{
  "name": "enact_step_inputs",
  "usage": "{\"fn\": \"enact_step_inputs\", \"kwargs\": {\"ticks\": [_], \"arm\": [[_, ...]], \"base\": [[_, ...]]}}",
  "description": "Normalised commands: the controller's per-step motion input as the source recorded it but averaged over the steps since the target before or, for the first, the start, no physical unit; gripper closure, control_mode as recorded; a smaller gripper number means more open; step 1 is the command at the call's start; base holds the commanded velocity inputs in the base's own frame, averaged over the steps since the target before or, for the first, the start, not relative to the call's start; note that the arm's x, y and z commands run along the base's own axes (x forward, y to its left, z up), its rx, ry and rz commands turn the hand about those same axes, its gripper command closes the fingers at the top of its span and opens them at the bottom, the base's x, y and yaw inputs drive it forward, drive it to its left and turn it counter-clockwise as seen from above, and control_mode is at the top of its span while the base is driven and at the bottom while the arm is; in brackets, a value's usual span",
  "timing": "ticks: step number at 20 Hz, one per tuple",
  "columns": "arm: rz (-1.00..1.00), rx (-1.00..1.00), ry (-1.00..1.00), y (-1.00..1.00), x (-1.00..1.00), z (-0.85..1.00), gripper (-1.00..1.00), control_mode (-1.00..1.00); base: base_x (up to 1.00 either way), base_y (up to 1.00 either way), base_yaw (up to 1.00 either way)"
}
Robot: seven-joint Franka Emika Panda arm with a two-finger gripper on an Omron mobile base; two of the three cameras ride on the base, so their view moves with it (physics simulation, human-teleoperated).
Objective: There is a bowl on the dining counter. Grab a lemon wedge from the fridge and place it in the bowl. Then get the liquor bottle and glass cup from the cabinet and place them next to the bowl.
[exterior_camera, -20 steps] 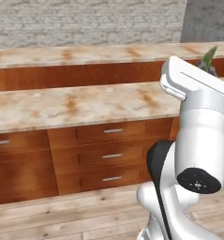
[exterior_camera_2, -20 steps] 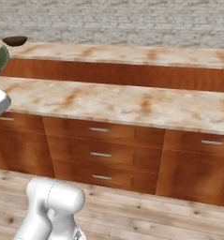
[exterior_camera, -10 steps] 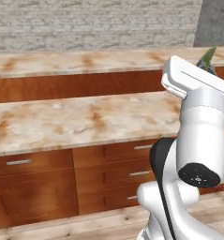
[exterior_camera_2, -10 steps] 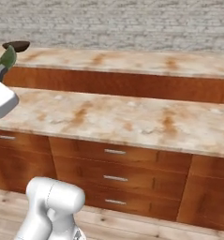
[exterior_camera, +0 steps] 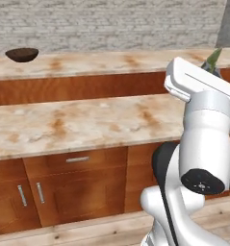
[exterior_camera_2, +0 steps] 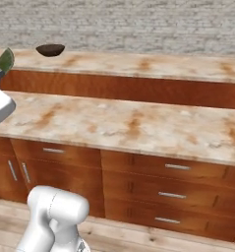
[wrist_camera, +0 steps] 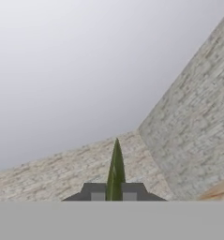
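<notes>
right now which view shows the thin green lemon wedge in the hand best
The hand view: the thin green lemon wedge stands edge-on, clamped between the hand's dark fingertips. The left base view shows just its tip behind the arm; the right base view shows it at the left edge.

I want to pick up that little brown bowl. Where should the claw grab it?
Pinch the rim of the bowl from straight above, probably: it sits upright with its mouth open, and its round sides curve under, so a side grip would likely slip.

Glossy white rounded arm [exterior_camera: 203, 144], dark joint caps.
</notes>
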Motion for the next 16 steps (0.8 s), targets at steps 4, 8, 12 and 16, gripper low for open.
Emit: {"fn": "enact_step_inputs", "kwargs": {"ticks": [4, 8, 12, 16], "arm": [[0.00, 0.00, 0.00, 0.00, 0.00, 0.00, 1.00, 1.00], [0.00, 0.00, 0.00, 0.00, 0.00, 0.00, 1.00, 1.00], [0.00, 0.00, 0.00, 0.00, 0.00, 0.00, 1.00, 1.00], [0.00, 0.00, 0.00, 0.00, 0.00, 0.00, 1.00, 1.00]], "base": [[0.07, 1.00, 0.00], [0.10, 1.00, -0.01], [0.07, 1.00, -0.01], [0.07, 1.00, -0.02]]}}
